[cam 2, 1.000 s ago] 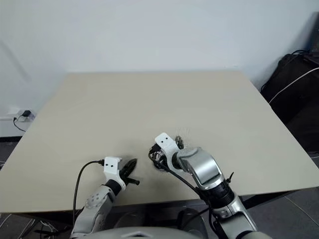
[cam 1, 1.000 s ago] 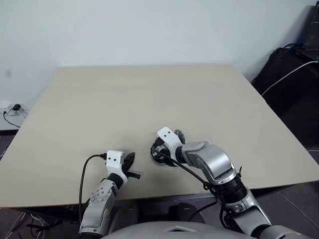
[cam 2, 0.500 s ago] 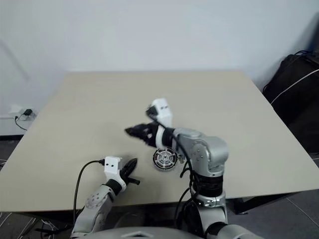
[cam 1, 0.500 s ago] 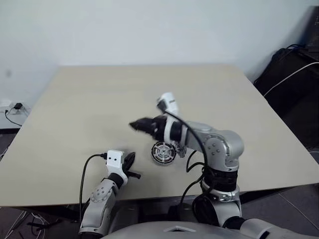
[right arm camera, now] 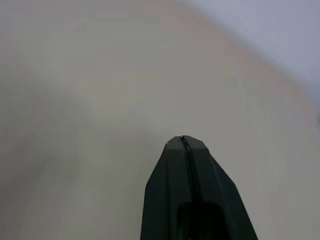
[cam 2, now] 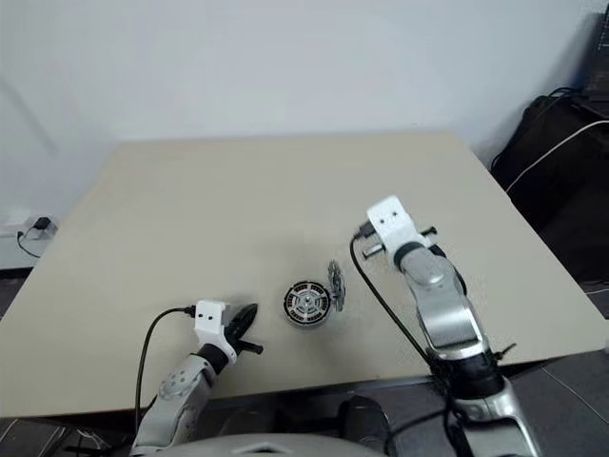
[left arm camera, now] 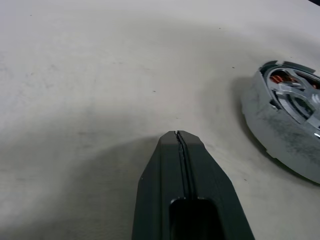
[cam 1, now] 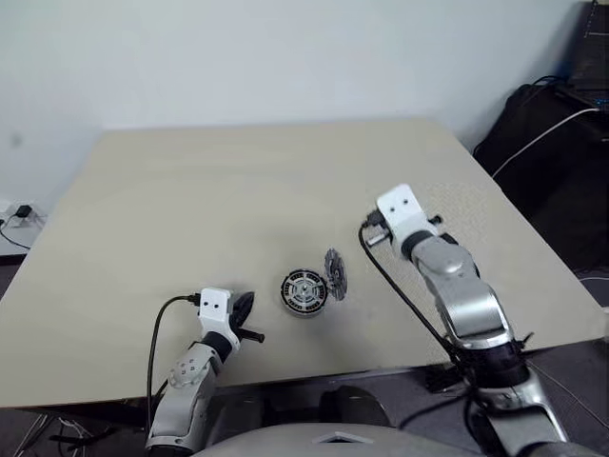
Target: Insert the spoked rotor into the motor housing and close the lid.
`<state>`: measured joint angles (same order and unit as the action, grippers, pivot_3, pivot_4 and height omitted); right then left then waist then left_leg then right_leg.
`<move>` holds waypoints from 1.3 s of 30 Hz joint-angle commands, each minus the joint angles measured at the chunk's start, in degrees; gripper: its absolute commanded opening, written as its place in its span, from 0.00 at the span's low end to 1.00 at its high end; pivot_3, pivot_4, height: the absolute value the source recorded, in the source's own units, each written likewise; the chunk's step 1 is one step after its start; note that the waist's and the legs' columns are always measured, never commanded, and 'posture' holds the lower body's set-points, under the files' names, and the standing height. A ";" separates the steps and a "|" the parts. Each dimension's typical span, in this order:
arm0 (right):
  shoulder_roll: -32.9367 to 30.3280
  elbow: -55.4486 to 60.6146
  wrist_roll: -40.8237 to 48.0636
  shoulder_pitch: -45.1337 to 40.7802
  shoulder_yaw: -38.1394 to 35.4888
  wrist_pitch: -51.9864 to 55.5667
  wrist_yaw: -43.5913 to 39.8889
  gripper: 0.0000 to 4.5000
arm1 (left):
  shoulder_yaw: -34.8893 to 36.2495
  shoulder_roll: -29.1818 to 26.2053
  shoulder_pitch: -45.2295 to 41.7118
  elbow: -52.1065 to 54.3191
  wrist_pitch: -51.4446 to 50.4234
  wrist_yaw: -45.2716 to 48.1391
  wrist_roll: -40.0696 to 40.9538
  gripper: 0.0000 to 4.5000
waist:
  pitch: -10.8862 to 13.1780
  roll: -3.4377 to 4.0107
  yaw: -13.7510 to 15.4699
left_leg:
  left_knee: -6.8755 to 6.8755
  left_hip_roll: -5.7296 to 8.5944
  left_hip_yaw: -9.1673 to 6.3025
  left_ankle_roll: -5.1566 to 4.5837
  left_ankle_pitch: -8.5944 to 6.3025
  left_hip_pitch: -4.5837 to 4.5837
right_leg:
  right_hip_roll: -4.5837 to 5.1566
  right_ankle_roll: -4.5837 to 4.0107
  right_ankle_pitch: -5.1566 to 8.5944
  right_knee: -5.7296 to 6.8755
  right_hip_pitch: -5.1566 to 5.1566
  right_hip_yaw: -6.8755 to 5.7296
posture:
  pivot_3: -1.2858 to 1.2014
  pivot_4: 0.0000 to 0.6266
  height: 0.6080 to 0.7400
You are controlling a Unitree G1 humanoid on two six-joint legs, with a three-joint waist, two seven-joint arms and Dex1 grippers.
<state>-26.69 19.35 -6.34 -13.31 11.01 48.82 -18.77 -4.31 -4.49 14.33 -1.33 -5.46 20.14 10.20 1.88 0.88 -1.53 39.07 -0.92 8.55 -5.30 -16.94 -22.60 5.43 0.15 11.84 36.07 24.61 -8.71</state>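
Observation:
The motor housing [cam 1: 304, 291] lies flat near the table's front edge. A silver spoked rotor face [left arm camera: 292, 100] sits in its top, with copper coils showing through the gaps. A small grey disc, the lid [cam 1: 334, 271], stands tilted on edge against the housing's right side. My left gripper [cam 1: 244, 307] rests shut on the table just left of the housing, its fingertips [left arm camera: 177, 134] a short way from the rim and holding nothing. My right gripper [right arm camera: 183, 140] is shut and empty over bare table, its white wrist block [cam 1: 400, 214] up and to the right of the housing.
The beige table [cam 1: 238, 190] stretches far ahead and to both sides. A black bag with white cables [cam 1: 561, 124] sits on the floor off the table's right edge. A wall socket with a plug [cam 1: 14, 211] is low on the left.
My right arm has swung from over the housing out to the right and its gripper has shut. The housing with the tilted lid now stands uncovered. The left gripper has stayed put.

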 commanded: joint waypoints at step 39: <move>2.71 -9.03 15.52 -6.27 15.20 -1.47 -22.84 0.01 | 0.04 -1.14 -0.08 4.35 -1.95 -0.12 0.41 0.00 | 0.06 -0.16 0.98 | 0.39 0.07 -0.25 -0.45 -0.24 -0.08 | 0.14 0.08 -0.10 -0.06 -0.10 -0.19 | 0.52 0.00 1.00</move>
<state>-24.24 10.59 9.44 -18.94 26.15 47.92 -41.68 -4.34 -5.72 14.56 0.38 -7.57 20.09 10.20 1.93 0.73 -0.55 39.46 -0.85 8.31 -5.75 -17.18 -22.68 5.57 0.23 11.74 36.01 24.51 -8.90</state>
